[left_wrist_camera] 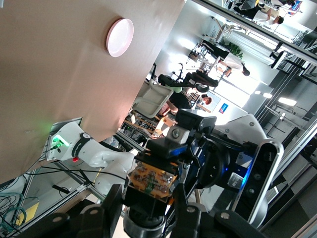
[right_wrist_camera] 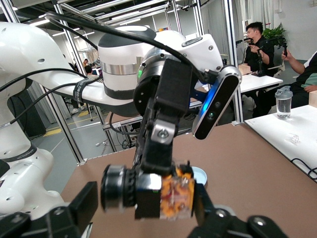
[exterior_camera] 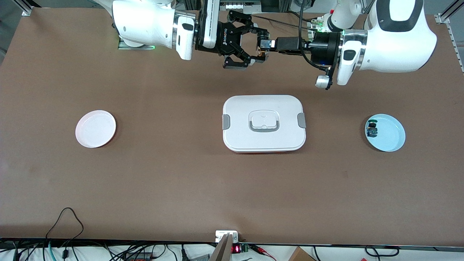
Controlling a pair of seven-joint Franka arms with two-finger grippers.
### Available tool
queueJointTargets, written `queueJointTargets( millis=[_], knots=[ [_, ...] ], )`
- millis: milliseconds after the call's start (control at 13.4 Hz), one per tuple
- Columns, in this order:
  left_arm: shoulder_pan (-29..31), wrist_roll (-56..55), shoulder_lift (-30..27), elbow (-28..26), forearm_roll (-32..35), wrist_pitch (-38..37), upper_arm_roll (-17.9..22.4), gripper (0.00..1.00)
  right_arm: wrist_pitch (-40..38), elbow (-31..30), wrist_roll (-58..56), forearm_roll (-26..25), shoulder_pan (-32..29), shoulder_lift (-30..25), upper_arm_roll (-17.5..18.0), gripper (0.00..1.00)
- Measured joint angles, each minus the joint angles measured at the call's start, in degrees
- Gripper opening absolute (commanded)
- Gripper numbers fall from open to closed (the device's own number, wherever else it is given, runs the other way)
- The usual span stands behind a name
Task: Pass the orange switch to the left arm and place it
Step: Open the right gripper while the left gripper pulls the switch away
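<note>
The desk [exterior_camera: 145, 181] carried, in descending size, the box [exterior_camera: 264, 123] at its centre, a white plate [exterior_camera: 95, 128] toward the right arm's end, and a blue plate [exterior_camera: 389, 136] toward the left arm's end holding a small green-capped switch [exterior_camera: 372, 129]. Both arms met in the air over the strip of desk between the box and the robot bases, clear of the box. The left claw [exterior_camera: 264, 45] was clenched on the orange switch [exterior_camera: 261, 52], gripping it by its body. The right claw [exterior_camera: 250, 45] stood with its fingers [exterior_camera: 232, 64] spread around the switch and no longer pressing on it. The step in hand was judged to be the handover between the arms. The next move would call for the right claw to back away while the left claw kept the switch, followed by a carry toward the blue plate on a path that keeps the switch off the box. The front view alone showed the box and both plates. The right wrist view showed the switch's orange underside [right_wrist_camera: 177, 197] held between the left claw's pads. The left wrist view showed the same part [left_wrist_camera: 151, 179] from the opposite direction, with the white plate [left_wrist_camera: 120, 37] visible on the desk.
</note>
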Motion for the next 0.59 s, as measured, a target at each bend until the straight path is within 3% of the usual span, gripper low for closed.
queueJointTargets(
  millis=[446, 595],
  knots=[
    [2.0, 0.0, 0.0, 0.0, 0.8, -1.5, 0.2, 0.00, 0.0, -0.1, 0.0, 0.0, -0.1, 0.0, 0.0, 1.00],
    [4.6, 0.6, 0.0, 0.0, 6.7, -3.6, 0.3, 0.00, 0.0, -0.3, 0.0, 0.0, -0.1, 0.0, 0.0, 1.00]
  ],
)
